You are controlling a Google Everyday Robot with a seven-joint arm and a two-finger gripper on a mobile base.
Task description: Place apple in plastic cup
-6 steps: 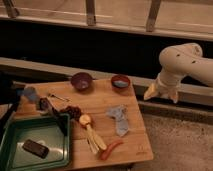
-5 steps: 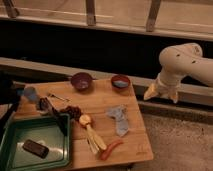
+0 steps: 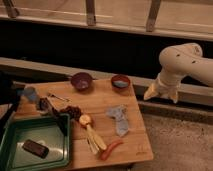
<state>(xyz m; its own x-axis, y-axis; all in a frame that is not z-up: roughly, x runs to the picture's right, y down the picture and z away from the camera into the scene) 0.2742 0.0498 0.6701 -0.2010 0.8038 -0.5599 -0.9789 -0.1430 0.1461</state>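
Camera view, looking down on a wooden table: at the far left edge a dark shape is cut off by the frame, and I cannot tell what it is. Just right of it stands the plastic cup, light blue, on the table's left side. At lower left a green tray runs out of the picture. The dark packet lying in it is too blurred for me to read.

At top centre sits a dark purple bowl. Below it a grape bunch lies just beside the apple, which rests on the wood by the tray's right corner, well apart from the cup. A banana reaches down from the apple, with a long red item, too blurred to name, beside it.

A blue-grey cloth lies right of centre, below a red bowl with a blue inside. At the right, off the table's edge, my gripper hangs fingers down, spread and empty, under my white arm. Gripper and objects sit where they were half a second ago.
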